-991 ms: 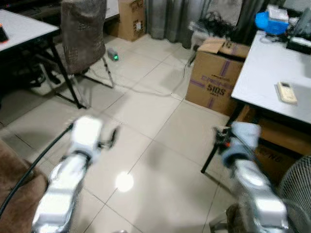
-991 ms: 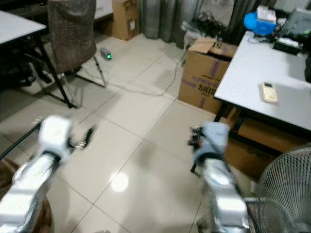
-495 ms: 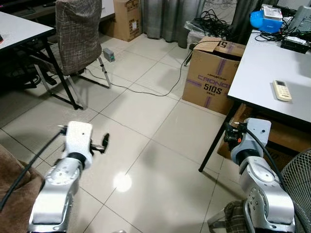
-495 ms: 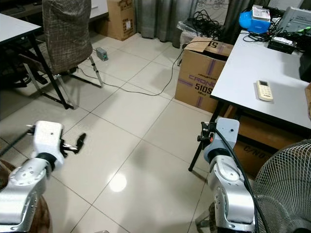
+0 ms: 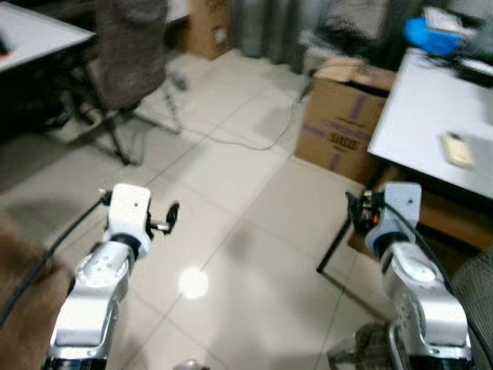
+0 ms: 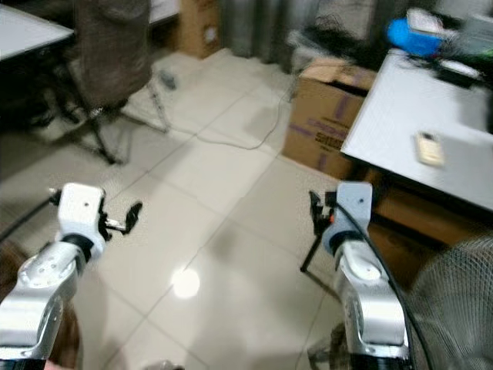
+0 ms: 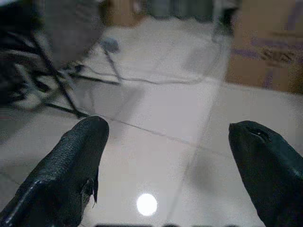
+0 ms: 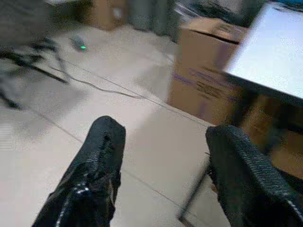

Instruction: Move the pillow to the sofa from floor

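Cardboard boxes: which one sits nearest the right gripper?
The cardboard box under the white table. It is just ahead of the right gripper; the plain brown box sits far back by the curtains.

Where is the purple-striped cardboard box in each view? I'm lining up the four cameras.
Left eye view: cardboard box, upper right of centre, beside the white table.
Right eye view: upper right of centre.
Left wrist view: top right corner.
Right wrist view: upper middle.
Shared landmark: the white table.
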Robot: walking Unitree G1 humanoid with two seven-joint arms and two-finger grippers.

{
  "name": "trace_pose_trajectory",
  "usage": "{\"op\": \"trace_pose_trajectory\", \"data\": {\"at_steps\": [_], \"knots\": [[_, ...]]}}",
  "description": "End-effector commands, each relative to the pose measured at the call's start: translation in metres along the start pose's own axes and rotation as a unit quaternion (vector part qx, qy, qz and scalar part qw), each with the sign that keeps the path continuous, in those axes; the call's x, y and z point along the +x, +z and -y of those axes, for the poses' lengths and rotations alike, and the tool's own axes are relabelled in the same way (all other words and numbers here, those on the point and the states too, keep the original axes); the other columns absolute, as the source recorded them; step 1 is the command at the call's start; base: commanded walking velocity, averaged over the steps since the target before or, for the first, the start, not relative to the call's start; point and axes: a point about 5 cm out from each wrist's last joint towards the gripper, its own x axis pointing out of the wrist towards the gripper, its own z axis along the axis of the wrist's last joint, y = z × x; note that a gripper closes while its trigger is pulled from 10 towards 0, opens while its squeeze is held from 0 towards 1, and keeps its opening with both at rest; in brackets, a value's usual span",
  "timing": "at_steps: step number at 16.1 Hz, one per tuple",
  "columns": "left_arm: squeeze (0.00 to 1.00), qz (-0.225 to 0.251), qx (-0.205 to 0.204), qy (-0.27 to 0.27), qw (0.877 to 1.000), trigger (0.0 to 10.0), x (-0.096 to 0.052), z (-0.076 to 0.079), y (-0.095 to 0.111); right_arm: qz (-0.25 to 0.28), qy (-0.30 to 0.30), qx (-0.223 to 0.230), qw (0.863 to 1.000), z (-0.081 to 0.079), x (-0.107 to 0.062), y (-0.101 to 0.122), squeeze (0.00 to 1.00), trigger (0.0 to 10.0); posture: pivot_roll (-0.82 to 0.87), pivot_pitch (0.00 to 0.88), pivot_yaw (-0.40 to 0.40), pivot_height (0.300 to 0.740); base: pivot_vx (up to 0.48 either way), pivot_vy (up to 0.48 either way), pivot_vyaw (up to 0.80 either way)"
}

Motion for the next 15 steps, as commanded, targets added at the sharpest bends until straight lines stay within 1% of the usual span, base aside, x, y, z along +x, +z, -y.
{"op": "trace_pose_trajectory", "data": {"at_steps": [1,2,3,4,5,7,8,9,10,11,12,15], "knots": [[0.00,0.012,-0.003,0.022,1.000,10.0,-0.002,-0.004,0.003,0.003,0.015,-0.006,1.000,-0.004,-0.001,0.000,1.00,10.0,-0.11,0.000,-0.027,0.740,0.000,0.000,0.80],[0.00,-0.001,-0.010,0.031,0.999,10.0,-0.003,-0.004,-0.001,0.004,0.014,-0.003,1.000,-0.005,0.000,0.000,1.00,10.0,-0.12,0.000,-0.016,0.740,0.000,0.000,0.80],[0.00,-0.021,-0.027,0.019,0.999,10.0,-0.003,-0.002,-0.006,0.009,0.020,0.005,1.000,-0.009,0.000,0.002,1.00,10.0,-0.12,0.000,-0.008,0.740,0.000,0.000,0.80],[0.00,-0.028,-0.035,0.011,0.999,10.0,-0.004,-0.001,-0.006,0.011,0.024,0.007,1.000,-0.010,-0.001,0.003,1.00,10.0,-0.12,0.000,-0.007,0.740,0.000,0.000,0.80],[0.00,-0.024,-0.045,0.003,0.999,10.0,-0.003,-0.002,-0.004,0.012,0.018,0.018,1.000,-0.011,-0.002,0.004,1.00,10.0,-0.12,0.000,-0.006,0.740,0.000,0.000,0.80],[0.00,-0.021,-0.029,0.007,0.999,10.0,-0.004,-0.006,-0.001,0.008,0.010,0.049,0.999,-0.013,-0.004,0.001,1.00,10.0,-0.11,0.000,0.011,0.740,0.000,0.000,0.80],[0.00,-0.025,-0.013,0.011,1.000,10.0,-0.007,-0.006,-0.001,0.005,0.017,0.058,0.998,-0.019,-0.005,-0.001,1.00,10.0,-0.12,0.000,0.021,0.740,0.000,0.000,0.80],[0.00,-0.025,-0.013,0.011,1.000,10.0,-0.007,-0.006,-0.001,0.005,0.017,0.058,0.998,-0.019,-0.005,-0.001,1.00,10.0,-0.12,0.000,0.021,0.740,0.000,0.000,0.80],[0.00,-0.032,-0.004,0.002,0.999,10.0,-0.009,-0.002,-0.003,0.010,0.023,0.058,0.998,-0.025,-0.007,0.000,1.00,10.0,-0.12,0.000,0.029,0.740,0.000,0.000,0.80],[0.00,-0.040,-0.001,-0.007,0.999,10.0,-0.009,0.001,-0.004,0.013,0.024,0.058,0.998,-0.026,-0.009,0.001,1.00,10.0,-0.13,0.000,0.030,0.740,0.000,0.000,0.80],[0.00,-0.050,0.006,-0.025,0.998,10.0,-0.008,0.006,-0.005,0.015,0.026,0.047,0.998,-0.025,-0.013,0.001,1.00,10.0,-0.13,0.000,0.032,0.740,0.000,0.000,0.80],[0.00,-0.053,0.020,-0.039,0.998,10.0,-0.008,0.008,-0.004,0.018,0.040,0.021,0.999,-0.023,-0.017,0.002,1.00,10.0,-0.14,0.000,0.030,0.740,0.000,0.000,0.80]]}}
